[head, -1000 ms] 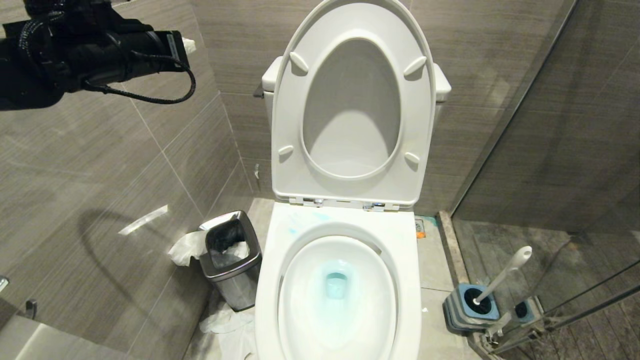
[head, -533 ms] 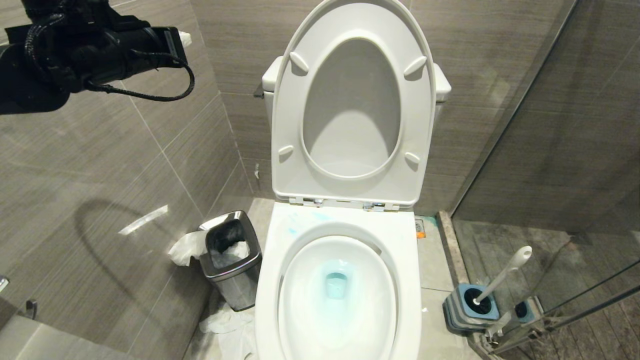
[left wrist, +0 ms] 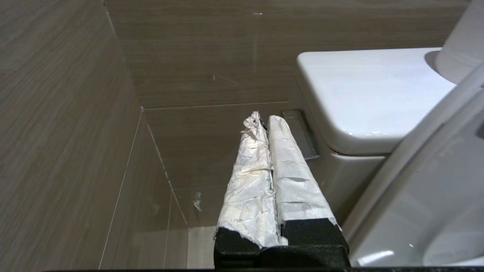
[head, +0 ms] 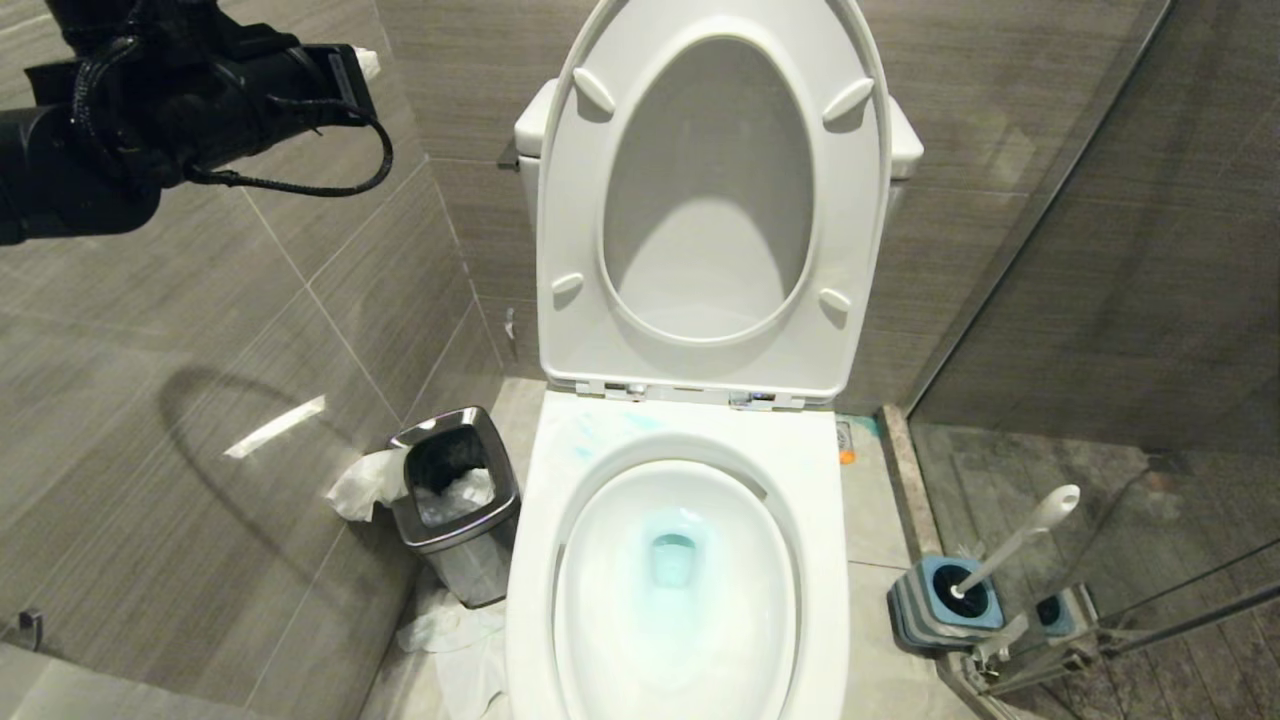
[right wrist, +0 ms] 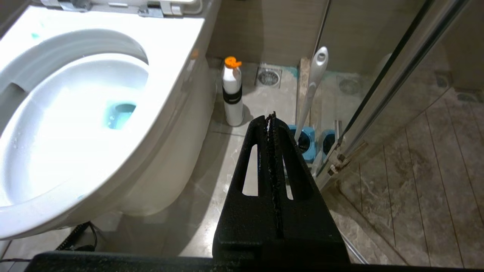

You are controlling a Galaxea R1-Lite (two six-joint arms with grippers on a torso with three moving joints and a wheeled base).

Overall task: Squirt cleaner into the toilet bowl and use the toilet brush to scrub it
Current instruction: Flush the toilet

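Observation:
The white toilet bowl [head: 822,520] stands open with seat and lid raised. Turquoise cleaner tints the water [head: 672,560] at its bottom and smears the rim's back left [head: 585,440]. The toilet brush [head: 1020,540] stands upright in its blue-topped holder [head: 935,610] on the floor to the right; its handle [right wrist: 314,83] also shows in the right wrist view. My left gripper [left wrist: 263,118], its fingers wrapped in white, is shut and empty, held high by the wall left of the tank [left wrist: 363,94] near the flush lever [left wrist: 300,132]. My right gripper [right wrist: 271,115] is shut and empty, low beside the bowl [right wrist: 170,56].
A steel waste bin [head: 455,520] with paper around it stands left of the bowl. A white bottle with an orange cap [right wrist: 232,94] stands on the floor right of the bowl, near a drain [right wrist: 267,76]. A glass shower partition [head: 1100,300] closes the right side.
The whole head view has shifted as the camera moved; the toilet sits higher and looks a little larger. My left arm now slants slightly more upward. Both grippers stay shut.

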